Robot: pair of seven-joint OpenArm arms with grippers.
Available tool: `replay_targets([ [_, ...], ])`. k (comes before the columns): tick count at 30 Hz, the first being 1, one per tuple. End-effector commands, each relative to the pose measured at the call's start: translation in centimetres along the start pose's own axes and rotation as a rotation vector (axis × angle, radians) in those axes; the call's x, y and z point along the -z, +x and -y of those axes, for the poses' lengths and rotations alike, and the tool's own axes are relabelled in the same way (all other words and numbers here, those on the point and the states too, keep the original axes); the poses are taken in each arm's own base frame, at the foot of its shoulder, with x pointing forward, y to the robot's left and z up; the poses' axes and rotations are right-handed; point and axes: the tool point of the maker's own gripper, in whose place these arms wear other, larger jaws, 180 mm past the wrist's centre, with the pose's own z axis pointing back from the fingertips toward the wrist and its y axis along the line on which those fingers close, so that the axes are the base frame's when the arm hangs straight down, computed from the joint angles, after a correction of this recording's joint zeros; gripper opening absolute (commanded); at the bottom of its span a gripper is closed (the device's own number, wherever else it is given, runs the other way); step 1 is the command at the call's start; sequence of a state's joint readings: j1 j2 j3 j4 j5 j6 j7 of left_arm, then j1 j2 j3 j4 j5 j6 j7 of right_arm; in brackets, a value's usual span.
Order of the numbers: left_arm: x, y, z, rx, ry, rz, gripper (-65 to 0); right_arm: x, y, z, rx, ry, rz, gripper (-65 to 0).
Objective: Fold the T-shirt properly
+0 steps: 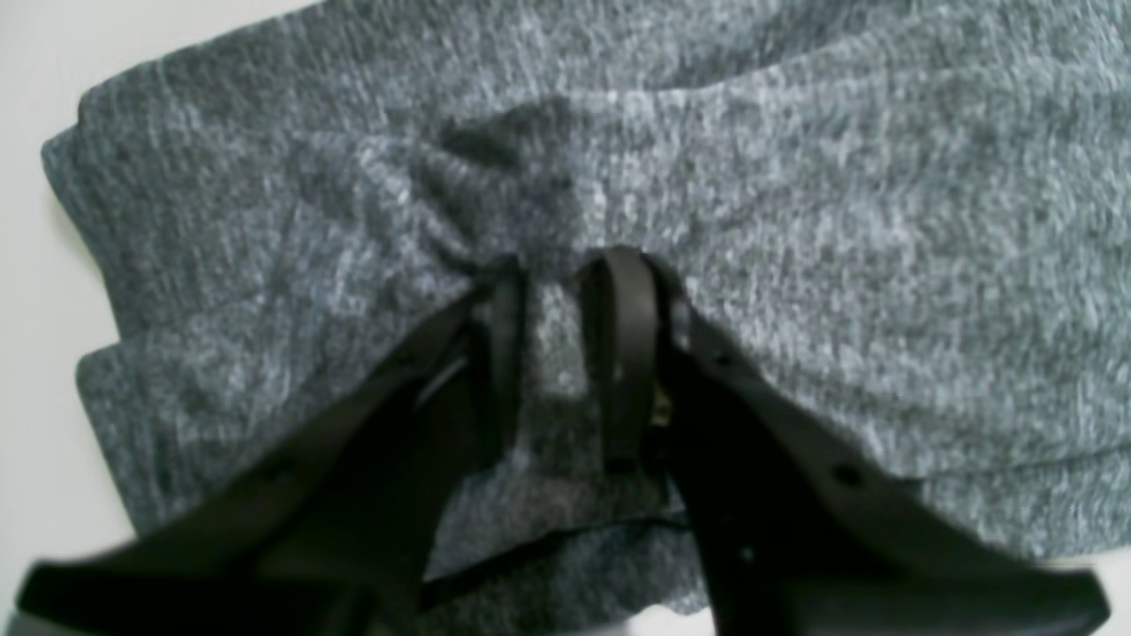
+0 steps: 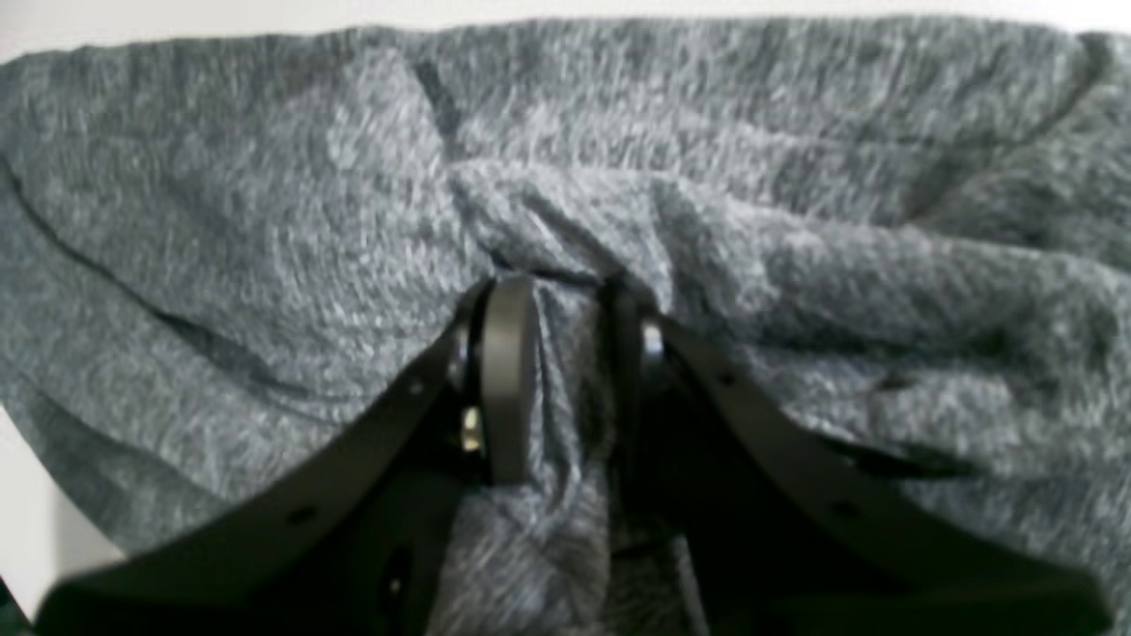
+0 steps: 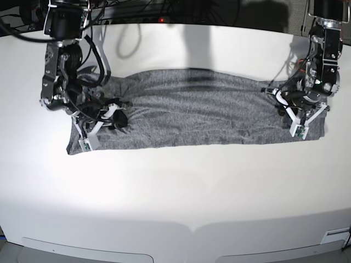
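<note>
Lying as a long band across the white table, the T-shirt is pinched at opposite ends: right gripper and left gripper, each narrowed on a bunch of cloth.

This looks like a robotics lab or test bench rather than a home. A wide, plain white surface with rounded front corners fills the base view, lit brightly from above. Along its far edge sits a dark backdrop with bundled black cables and a small red indicator light. Two black robot arms are mounted at the far left and far right corners.
</note>
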State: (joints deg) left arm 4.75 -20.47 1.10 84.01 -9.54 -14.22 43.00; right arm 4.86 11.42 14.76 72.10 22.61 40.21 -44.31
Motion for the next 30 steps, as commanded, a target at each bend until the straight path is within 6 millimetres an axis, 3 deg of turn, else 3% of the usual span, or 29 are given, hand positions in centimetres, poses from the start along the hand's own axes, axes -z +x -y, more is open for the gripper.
replay_targets([
  [1, -0.1, -3.1, -0.8, 0.015, 0.03, -0.13, -49.5, -0.3, 0.6, 0.8, -0.023, -0.029, -0.017, -48.9],
  [10, -0.1, -2.5, -0.9, 0.016, 0.032, -0.113, -49.5, -1.2, 3.8, -0.5, -0.037, 0.017, 0.031, -48.9],
  [20, -0.2, 1.1, -2.3, 0.016, 0.06, -0.106, -49.5, -4.8, 9.4, -2.3, -0.189, -0.026, 0.169, -48.9],
  [30, -0.5, 3.8, -3.2, 0.016, 0.079, -0.087, -49.5, -5.3, 10.1, -2.6, -0.208, -0.031, 0.191, -48.9],
])
